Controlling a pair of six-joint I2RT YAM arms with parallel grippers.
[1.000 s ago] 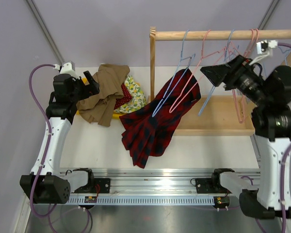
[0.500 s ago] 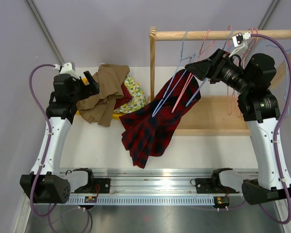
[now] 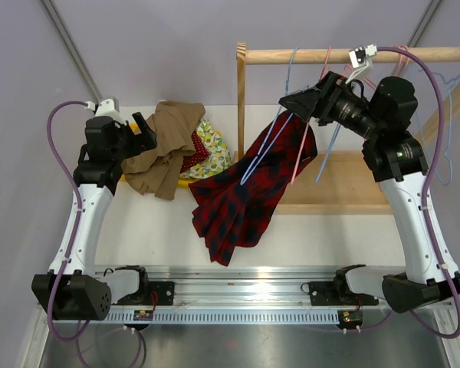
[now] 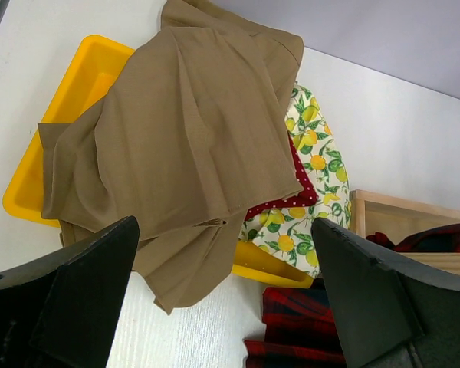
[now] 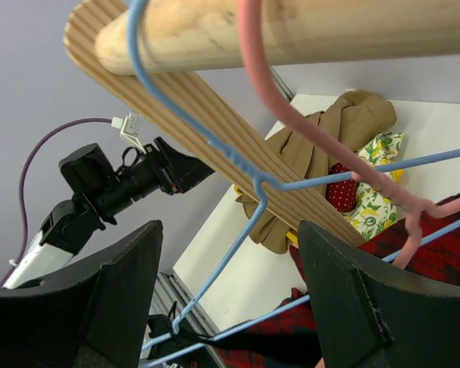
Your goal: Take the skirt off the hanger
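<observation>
The hanger (image 5: 254, 184) hooks over the rail (image 3: 414, 54) near the rail's left end. The skirt (image 3: 245, 199) lies off it on the rack's base, and its lower part rests on the table (image 3: 161, 230). The right gripper (image 5: 230, 226) sits just under the rail at the hanger's neck. Its fingers are spread, with the blue wire between them, unclamped. The left gripper (image 4: 222, 230) is well left of the rail. Its fingers are fully spread and grasp nothing, above a tan garment (image 4: 176, 138) in a yellow tray (image 4: 77, 84).
</observation>
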